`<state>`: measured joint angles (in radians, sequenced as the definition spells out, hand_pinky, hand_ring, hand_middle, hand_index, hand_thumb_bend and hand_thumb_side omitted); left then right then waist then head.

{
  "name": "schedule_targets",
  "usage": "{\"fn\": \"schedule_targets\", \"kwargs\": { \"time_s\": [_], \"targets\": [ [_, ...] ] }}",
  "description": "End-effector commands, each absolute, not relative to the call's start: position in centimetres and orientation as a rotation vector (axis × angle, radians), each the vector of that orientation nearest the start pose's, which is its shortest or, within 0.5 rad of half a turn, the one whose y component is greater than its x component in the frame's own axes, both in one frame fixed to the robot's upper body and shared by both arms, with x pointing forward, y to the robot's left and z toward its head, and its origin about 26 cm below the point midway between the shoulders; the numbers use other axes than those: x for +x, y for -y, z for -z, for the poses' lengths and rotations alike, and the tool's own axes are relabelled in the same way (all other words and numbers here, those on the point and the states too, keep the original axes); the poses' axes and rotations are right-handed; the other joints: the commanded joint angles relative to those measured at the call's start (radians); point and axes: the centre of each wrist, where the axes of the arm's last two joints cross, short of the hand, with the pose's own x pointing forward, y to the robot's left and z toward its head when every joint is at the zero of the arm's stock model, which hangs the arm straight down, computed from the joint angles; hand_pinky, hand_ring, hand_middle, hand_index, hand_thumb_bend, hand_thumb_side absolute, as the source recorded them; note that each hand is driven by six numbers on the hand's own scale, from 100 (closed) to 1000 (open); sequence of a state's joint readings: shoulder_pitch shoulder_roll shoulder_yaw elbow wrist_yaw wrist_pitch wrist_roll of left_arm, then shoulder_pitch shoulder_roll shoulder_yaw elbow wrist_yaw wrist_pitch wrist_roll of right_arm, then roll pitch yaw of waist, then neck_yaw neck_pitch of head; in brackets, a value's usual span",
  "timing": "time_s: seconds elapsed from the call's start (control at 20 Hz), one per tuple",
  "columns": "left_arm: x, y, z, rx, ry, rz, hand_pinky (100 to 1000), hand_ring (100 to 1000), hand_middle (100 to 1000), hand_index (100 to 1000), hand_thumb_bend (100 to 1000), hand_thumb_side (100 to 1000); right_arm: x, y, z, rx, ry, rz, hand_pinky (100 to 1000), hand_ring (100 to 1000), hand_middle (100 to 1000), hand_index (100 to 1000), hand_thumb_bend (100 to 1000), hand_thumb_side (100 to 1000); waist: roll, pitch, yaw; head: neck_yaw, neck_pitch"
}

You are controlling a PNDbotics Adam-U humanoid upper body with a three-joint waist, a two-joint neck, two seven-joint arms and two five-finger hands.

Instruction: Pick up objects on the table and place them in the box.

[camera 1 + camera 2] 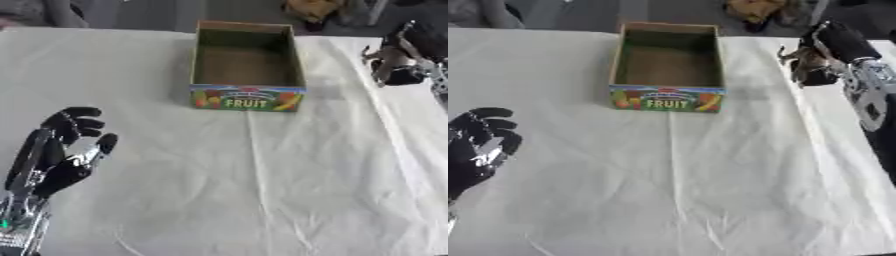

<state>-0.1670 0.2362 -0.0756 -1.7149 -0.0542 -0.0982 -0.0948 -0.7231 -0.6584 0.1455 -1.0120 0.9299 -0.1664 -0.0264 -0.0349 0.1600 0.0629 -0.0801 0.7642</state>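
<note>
- Two robot hands: right robot hand [815, 62] curled around something dark, unclear what; left robot hand [61, 150] idle, fingers relaxed.
- Carry it over the box [248, 67], release low inside.

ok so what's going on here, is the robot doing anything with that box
A humanoid robot faces a table covered with a white cloth, with an open cardboard box marked FRUIT at the far middle. The box looks empty inside. The right hand is raised near the table's far right edge, level with the box, fingers curled; whether it holds something cannot be told. The left hand hovers at the near left with fingers partly curled, holding nothing. No loose objects show on the cloth.
</note>
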Motion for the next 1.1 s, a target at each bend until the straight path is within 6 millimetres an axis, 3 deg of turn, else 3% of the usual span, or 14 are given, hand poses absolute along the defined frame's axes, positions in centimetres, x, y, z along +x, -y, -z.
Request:
{"fn": "schedule_targets", "kwargs": {
  "time_s": [0.05,0.2,0.35,0.65,0.85,1.1],
  "targets": [
    [31.3,-25.7,-8.6,0.066,1.949,0.447,674,673,688,733,570,363,43.2,39.0,-19.1,-1.354,1.464,-1.280,634,573,386,465,100,100,0.000,-0.017,0.000,0.003,0.006],
    [31.2,-25.3,-8.4,0.043,1.940,0.466,674,671,687,732,573,359,43.9,36.5,-20.8,-1.385,1.574,-1.338,641,580,389,465,103,100,-0.010,-0.034,0.035,-0.010,0.006],
    [31.3,-25.1,-8.5,0.035,1.946,0.469,674,671,687,732,575,359,44.6,33.3,-24.3,-1.417,1.694,-1.397,643,581,391,466,100,100,-0.015,-0.032,0.054,-0.008,0.006],
    [31.5,-24.9,-8.9,0.030,1.962,0.463,674,670,687,732,578,358,46.4,29.0,-28.9,-1.412,1.765,-1.443,642,580,390,465,100,100,-0.022,-0.022,0.078,-0.004,0.006],
    [31.7,-24.6,-9.1,0.019,1.971,0.465,674,670,687,732,579,358,47.4,27.2,-29.9,-1.400,1.801,-1.428,638,575,387,465,100,100,-0.025,-0.016,0.097,-0.007,0.006],
    [31.8,-24.1,-9.4,-0.003,1.982,0.471,674,669,687,731,580,356,48.2,25.7,-29.1,-1.363,1.821,-1.406,633,568,385,468,100,100,-0.020,-0.010,0.127,-0.027,0.006]
  ]
}}
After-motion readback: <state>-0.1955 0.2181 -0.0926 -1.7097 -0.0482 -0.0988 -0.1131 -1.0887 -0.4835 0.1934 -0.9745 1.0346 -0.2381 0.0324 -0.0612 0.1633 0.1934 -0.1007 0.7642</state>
